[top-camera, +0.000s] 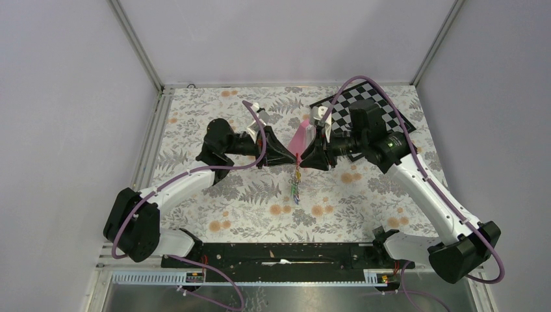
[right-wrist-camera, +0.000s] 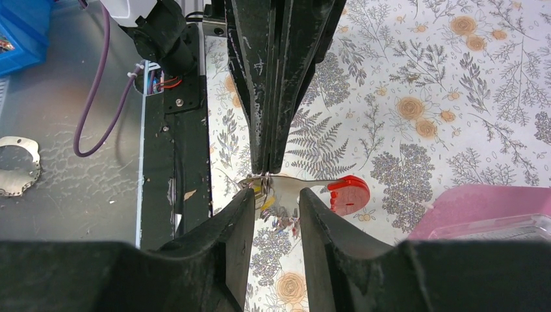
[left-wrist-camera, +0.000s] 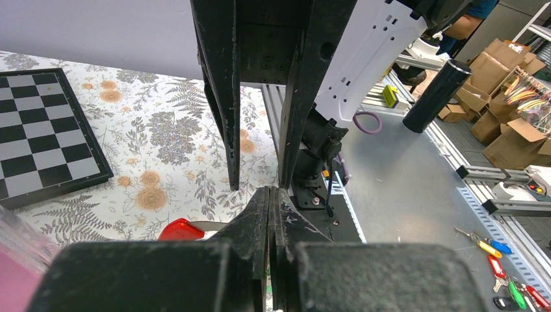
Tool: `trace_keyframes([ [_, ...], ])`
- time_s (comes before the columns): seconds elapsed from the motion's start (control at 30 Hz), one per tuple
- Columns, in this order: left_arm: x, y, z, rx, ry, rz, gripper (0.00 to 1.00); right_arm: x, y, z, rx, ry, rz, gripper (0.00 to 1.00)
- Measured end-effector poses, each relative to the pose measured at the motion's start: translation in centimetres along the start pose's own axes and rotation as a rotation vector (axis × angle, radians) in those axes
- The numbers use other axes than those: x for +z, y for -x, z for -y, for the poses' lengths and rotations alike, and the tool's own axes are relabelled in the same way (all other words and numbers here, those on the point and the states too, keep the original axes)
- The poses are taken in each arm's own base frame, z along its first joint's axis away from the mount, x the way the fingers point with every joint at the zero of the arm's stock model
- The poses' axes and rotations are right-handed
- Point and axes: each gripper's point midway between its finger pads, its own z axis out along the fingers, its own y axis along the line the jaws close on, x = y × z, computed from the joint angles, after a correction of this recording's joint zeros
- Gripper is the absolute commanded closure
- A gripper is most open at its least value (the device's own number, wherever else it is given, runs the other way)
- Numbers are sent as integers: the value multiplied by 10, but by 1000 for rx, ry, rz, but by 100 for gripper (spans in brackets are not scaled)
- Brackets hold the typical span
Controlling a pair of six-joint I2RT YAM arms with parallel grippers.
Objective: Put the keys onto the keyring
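Note:
My left gripper is shut on the keyring, a thin metal loop pinched at its tips above the table's middle. A bunch of keys with coloured tags hangs below that pinch. A silver blade ending in a red head sticks out sideways from it, and the same red head shows in the left wrist view. My right gripper faces the left one tip to tip, open, with nothing gripped. The hanging keys show through its gap.
A pink box stands just behind the two grippers. A checkerboard lies at the back right. A black rail runs along the near edge. Loose coloured keys lie on the grey surface off the table.

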Motion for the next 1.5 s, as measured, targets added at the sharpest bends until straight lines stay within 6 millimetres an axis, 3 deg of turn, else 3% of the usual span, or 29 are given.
trace_keyframes([
  [0.47,0,3,0,-19,10,17,100,4,5,-1,0,26,25,65],
  [0.73,1,5,-1,-27,16,26,100,10,-9,0,38,47,14,70],
  [0.9,1,3,-2,-38,22,27,100,12,-8,1,44,49,19,79],
  [1.0,1,3,-3,-38,25,29,100,12,-8,1,49,53,21,95],
  [1.07,0,3,-5,-39,29,30,100,12,-8,0,51,57,22,100],
  [1.17,0,3,-5,-38,32,31,100,12,-8,0,46,55,19,100],
  [1.37,-1,-3,-16,6,56,-34,66,6,-14,4,30,1,-51,100],
  [1.5,-2,4,-27,105,87,-111,53,3,-12,9,5,-52,-136,100],
])
